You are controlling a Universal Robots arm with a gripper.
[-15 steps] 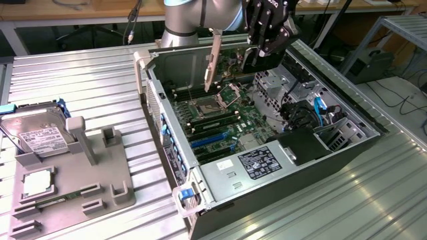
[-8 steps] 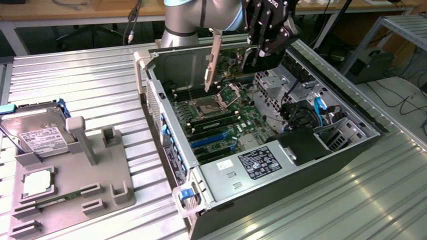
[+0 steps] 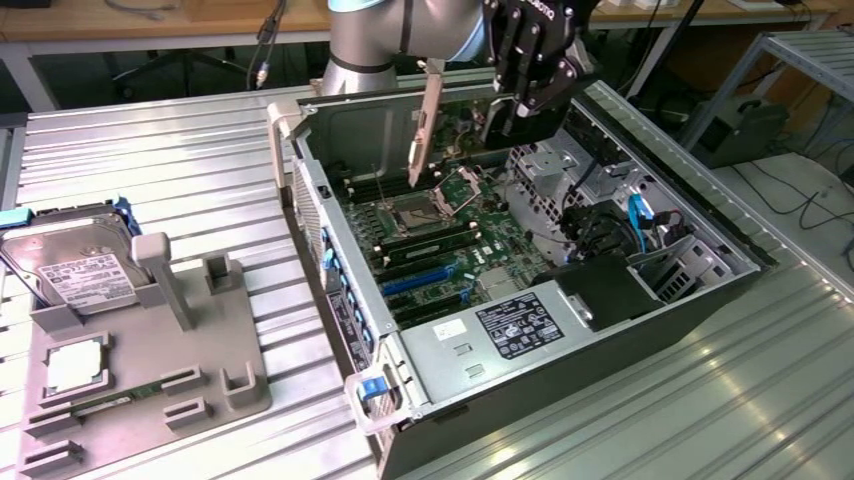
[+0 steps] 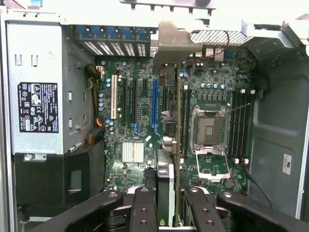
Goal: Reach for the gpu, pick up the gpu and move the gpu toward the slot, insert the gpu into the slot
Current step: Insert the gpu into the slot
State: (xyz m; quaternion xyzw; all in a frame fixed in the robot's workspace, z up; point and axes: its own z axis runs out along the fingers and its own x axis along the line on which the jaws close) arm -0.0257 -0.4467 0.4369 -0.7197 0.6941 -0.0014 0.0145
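gripper [image 3: 529, 105] clamped on the gpu [image 3: 527, 130], jaws part-closed across the card. the card is held on edge, above the open pc case [image 3: 694, 290], with its silver bracket [image 3: 429, 120] hanging down at the exterior view's left end. it's over the cpu socket [image 3: 424, 212] end of the motherboard [image 3: 467, 245], clear of the board, not seated. blue slot [image 3: 420, 282] is well apart from the card. in the wrist view the gpu [image 4: 168, 145] runs edge-on between the fingers [image 4: 144, 208], alongside the blue slot [image 4: 155, 104]. hard drive [image 3: 74, 265] sits in the grey fixture [image 3: 200, 370] outside the case.
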